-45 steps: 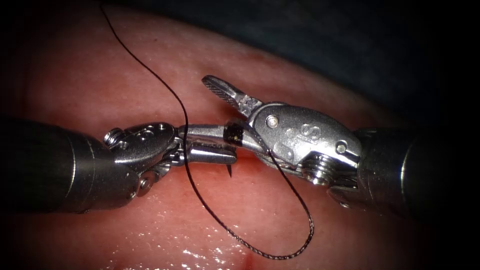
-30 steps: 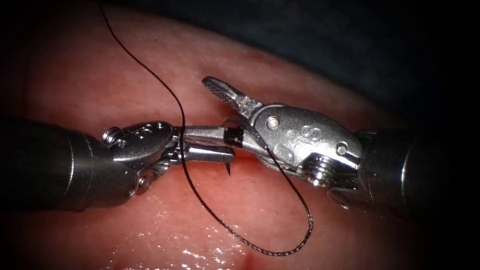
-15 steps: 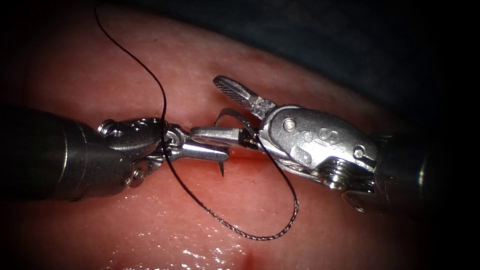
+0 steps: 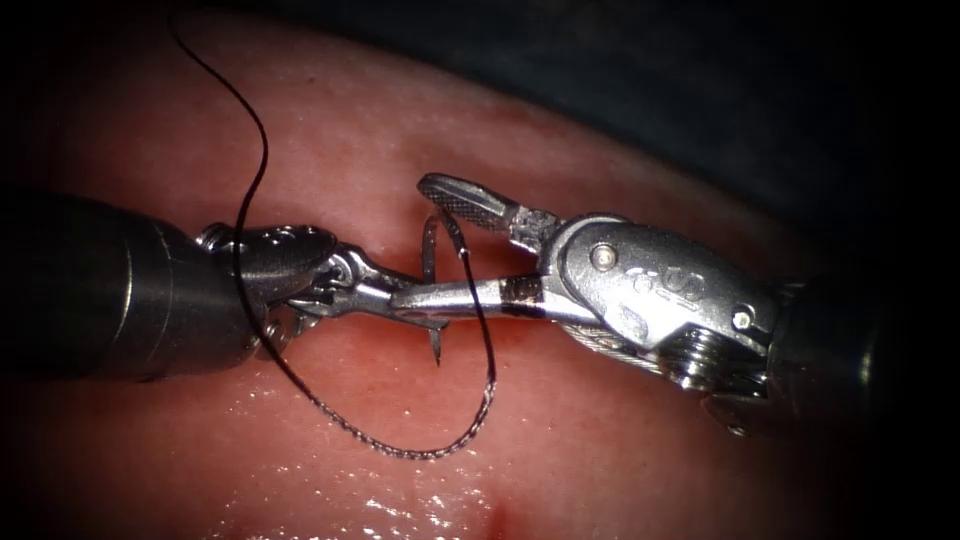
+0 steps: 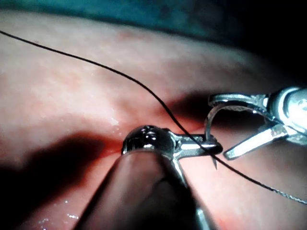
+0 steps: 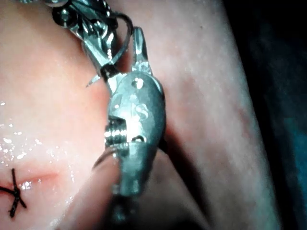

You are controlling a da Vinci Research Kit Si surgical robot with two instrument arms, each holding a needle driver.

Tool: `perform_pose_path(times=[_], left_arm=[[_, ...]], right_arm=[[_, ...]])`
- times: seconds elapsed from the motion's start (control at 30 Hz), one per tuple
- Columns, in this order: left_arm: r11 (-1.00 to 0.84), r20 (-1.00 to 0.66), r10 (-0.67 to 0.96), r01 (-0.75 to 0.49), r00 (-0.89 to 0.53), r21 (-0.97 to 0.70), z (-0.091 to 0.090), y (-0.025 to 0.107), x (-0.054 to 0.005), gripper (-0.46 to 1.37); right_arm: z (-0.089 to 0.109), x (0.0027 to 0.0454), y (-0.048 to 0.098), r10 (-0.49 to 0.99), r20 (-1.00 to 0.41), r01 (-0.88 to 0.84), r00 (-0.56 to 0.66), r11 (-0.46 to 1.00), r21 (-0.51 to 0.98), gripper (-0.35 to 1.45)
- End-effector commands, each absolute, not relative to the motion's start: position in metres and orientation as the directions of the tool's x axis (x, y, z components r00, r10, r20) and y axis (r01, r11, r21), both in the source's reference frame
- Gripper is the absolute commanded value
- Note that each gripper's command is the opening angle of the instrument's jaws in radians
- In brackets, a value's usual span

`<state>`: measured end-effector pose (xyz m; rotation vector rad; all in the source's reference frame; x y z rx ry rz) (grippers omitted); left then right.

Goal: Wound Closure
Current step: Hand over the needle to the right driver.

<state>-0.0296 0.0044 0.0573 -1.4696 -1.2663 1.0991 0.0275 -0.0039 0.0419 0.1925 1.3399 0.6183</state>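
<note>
The left claw (image 4: pixel 425 305) comes in from the left, low over the tissue (image 4: pixel 560 430), and is clenched on the needle (image 4: pixel 432 270) near its pointed end; the short sharp tip sticks out just below its jaws and hangs above the tissue, not in it. From that grip the needle curves upward, free of the tissue, toward the upper jaw of the right claw (image 4: pixel 455 245). The right claw is released, its jaws spread wide on either side of the needle's curve, grasping nothing. The thread (image 4: pixel 400 452) runs down from the upper left across the left tool's wrist, loops low over the wet tissue and climbs to the needle's upper end. In the right wrist view a finished stitch (image 6: pixel 14 196) crosses the cut (image 6: pixel 41 179).
</note>
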Motion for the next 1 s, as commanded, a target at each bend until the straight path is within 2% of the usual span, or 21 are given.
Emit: perform_pose_path(times=[0.03,0.3,1.0], left_arm=[[-0.090,-0.067,0.993,0.258,0.095,-0.962,0.0571,0.0044,-0.0297,-0.35],[-0.071,-0.051,0.996,0.278,0.078,-0.958,0.0564,0.0042,-0.0297,-0.35],[-0.043,-0.041,0.999,0.293,0.014,-0.955,0.0564,0.0032,-0.0305,-0.35]], right_arm=[[0.0418,0.0276,-0.0040,0.549,-0.833,-0.308,0.065,0.806,0.506,1.08],[0.0415,0.0276,-0.0039,0.635,-0.773,-0.311,0.014,0.737,0.600,1.06],[0.0413,0.0278,-0.0032,0.619,-0.785,-0.297,0.025,0.755,0.585,1.00]])
